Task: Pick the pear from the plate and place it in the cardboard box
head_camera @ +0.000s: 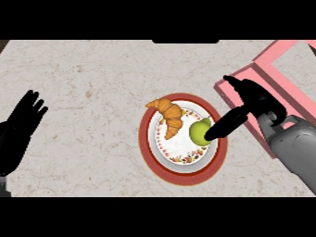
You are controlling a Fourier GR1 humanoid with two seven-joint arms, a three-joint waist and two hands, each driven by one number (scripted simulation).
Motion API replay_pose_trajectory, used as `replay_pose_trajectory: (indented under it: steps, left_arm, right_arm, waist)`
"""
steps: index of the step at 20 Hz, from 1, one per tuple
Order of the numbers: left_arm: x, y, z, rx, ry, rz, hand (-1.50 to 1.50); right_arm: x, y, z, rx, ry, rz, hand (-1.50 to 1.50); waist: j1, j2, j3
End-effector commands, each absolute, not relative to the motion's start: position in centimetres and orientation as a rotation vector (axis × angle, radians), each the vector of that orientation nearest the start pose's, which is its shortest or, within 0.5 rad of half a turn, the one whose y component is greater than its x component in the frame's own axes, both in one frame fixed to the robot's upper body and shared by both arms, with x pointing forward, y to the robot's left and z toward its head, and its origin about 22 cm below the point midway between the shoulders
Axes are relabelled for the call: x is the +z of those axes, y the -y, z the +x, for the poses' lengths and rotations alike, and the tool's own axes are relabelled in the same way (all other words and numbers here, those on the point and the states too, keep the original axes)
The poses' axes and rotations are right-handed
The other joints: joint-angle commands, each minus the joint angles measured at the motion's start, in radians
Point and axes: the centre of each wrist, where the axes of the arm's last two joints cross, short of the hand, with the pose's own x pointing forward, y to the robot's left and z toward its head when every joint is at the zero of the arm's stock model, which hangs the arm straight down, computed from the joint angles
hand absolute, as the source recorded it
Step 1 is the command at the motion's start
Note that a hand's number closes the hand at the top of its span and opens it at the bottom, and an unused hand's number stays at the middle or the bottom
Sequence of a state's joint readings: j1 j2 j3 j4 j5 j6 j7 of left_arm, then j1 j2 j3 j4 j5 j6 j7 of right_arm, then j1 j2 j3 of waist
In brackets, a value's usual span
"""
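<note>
Right robot hand [252,107] open, a finger touching the pear [200,132], which lies upright-long at the plate's [147,139] right edge beside a croissant [168,115]; left robot hand [15,127] rests open.

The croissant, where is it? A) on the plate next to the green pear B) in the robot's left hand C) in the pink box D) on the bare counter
A: the croissant lies on the plate with the red rim, just left of the green pear, which the right hand is reaching with a thumb or finger over it.
</note>
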State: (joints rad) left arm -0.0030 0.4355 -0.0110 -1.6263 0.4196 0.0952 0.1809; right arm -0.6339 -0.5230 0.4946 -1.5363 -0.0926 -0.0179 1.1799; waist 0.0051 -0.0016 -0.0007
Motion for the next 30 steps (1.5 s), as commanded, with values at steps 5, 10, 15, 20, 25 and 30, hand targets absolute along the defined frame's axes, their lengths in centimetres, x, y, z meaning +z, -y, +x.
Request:
replay_pose_trajectory:
  steps: [5,10,15,20,25,30]
  left_arm:
    - [7.2,-32.5,24.2,0.04,1.456,0.051,0.0]
    - [5.4,-31.6,24.1,0.041,1.448,0.055,0.0]
    - [5.2,-31.5,23.9,0.037,1.439,0.048,0.0]
    - [6.0,-31.2,23.7,0.041,1.446,0.074,0.0]
    - [4.9,-31.3,24.8,0.045,1.46,0.051,0.0]
    - [4.7,-32.7,23.7,0.05,1.434,0.052,0.0]
  right_arm:
    - [14.0,16.0,33.0,0.709,0.643,-0.55,-1.5]
    - [13.9,14.7,33.7,0.713,0.613,-0.524,-1.5]
    - [12.3,14.6,34.9,0.713,0.588,-0.528,-1.5]
    - [11.1,14.5,33.8,0.731,0.541,-0.544,-1.5]
    - [10.9,13.6,34.9,0.747,0.534,-0.523,-1.5]
    - [8.7,13.7,34.5,0.763,0.49,-0.514,-1.5]
  waist:
    - [0.003,-0.001,0.0]
    - [0.002,0.0,0.0]
    - [0.005,0.001,0.0]
    - [-0.004,-0.003,0.0]
    - [-0.004,0.001,0.0]
    - [-0.001,0.0,0.0]
